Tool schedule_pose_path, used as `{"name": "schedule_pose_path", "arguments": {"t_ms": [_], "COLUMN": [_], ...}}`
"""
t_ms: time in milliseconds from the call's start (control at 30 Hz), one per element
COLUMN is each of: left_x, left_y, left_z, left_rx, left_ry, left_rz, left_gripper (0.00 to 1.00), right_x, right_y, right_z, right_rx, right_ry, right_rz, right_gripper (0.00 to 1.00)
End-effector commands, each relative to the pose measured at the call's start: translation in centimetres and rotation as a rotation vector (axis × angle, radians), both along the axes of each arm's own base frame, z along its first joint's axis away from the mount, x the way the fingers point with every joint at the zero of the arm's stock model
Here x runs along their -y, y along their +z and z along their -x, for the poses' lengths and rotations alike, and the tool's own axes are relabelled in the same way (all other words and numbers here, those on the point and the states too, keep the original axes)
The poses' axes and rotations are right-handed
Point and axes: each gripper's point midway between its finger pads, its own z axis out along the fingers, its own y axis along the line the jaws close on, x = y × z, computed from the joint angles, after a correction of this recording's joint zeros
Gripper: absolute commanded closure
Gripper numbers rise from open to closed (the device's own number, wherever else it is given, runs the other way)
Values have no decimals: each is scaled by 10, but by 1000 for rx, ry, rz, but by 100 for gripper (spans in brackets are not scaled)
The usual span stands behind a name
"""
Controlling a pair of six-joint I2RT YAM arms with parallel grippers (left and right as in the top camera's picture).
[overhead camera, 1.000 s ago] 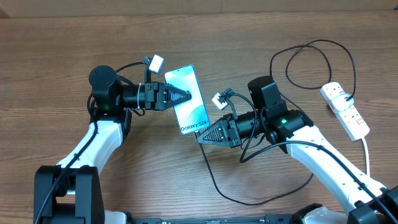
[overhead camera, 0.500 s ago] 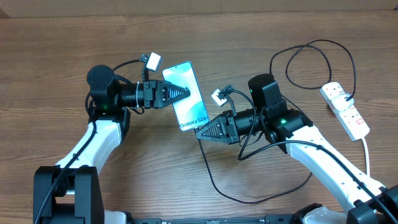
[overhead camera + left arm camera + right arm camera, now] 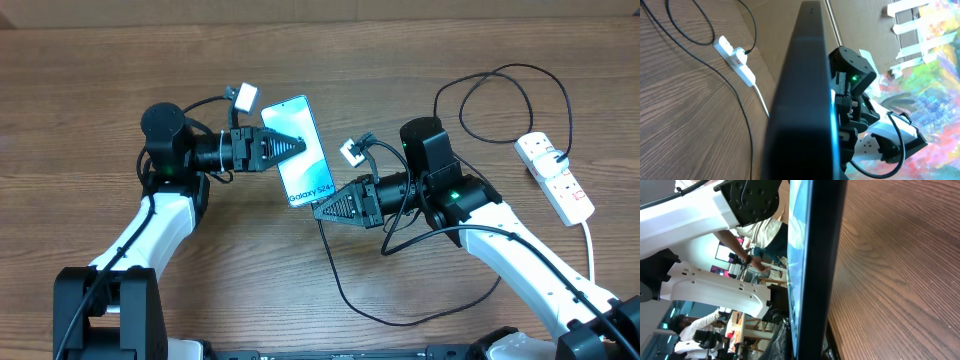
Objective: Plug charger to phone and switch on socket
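The phone [image 3: 300, 150] is held above the table, screen up, its "Galaxy S24" end toward my right arm. My left gripper [image 3: 292, 147] is shut on its left long edge; in the left wrist view the phone [image 3: 802, 100] shows edge-on. My right gripper [image 3: 322, 208] is shut at the phone's lower end, and the charger cable [image 3: 345, 297] leaves its tip. The connector tip is hidden. In the right wrist view the phone [image 3: 817, 265] stands edge-on between the jaws. The cable loops to the white plug [image 3: 553, 158] in the white socket [image 3: 560, 185] at the far right.
The socket's thick white cord [image 3: 590, 245] runs toward the front right edge. The black cable makes a big loop [image 3: 500, 68] at the back right and another on the table below my right arm. The socket also shows in the left wrist view [image 3: 735, 57].
My right gripper has moved slightly up, still at the phone's lower end. My left gripper has barely moved.
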Motion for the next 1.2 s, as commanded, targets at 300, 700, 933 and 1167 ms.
{"name": "schedule_pose_path", "arguments": {"t_ms": [300, 700, 933, 1167], "left_x": [25, 37, 39, 37], "left_y": [-12, -12, -13, -12], "left_z": [40, 50, 51, 50], "left_rx": [23, 35, 37, 51], "left_ry": [-188, -232, -237, -231], "left_rz": [4, 6, 6, 7], "left_gripper": [96, 96, 96, 96], "right_x": [-5, -5, -6, -5], "right_y": [32, 32, 37, 31], "right_z": [-22, -21, -24, -20], "right_rx": [150, 177, 191, 142], "right_ry": [-45, -39, -41, -40], "right_rz": [-39, -42, -47, -23], "right_gripper": [96, 96, 96, 90]}}
